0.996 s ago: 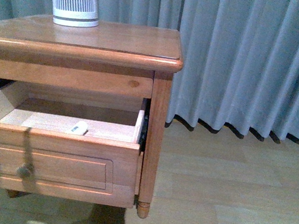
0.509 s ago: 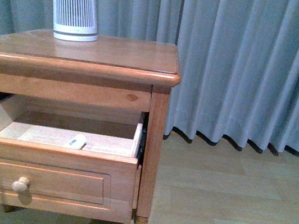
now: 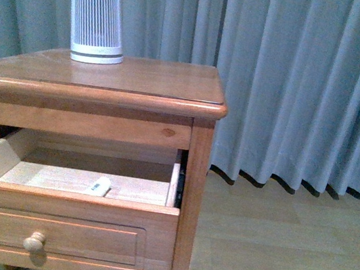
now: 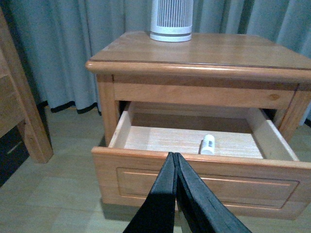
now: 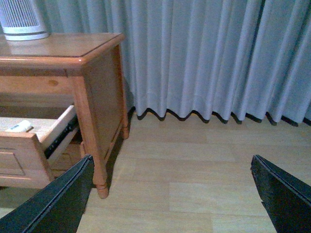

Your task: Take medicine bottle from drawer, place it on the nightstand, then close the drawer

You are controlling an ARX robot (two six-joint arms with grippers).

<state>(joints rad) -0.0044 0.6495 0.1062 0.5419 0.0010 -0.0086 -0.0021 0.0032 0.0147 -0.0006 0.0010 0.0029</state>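
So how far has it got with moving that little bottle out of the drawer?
Done: the drawer is pulled open. In hand: nothing yet; the bottle lies on the drawer floor, the left end effector is shut in front of the drawer, holding nothing, and the right end effector is open. Left: grasp the bottle, set it on the nightstand, close the drawer.
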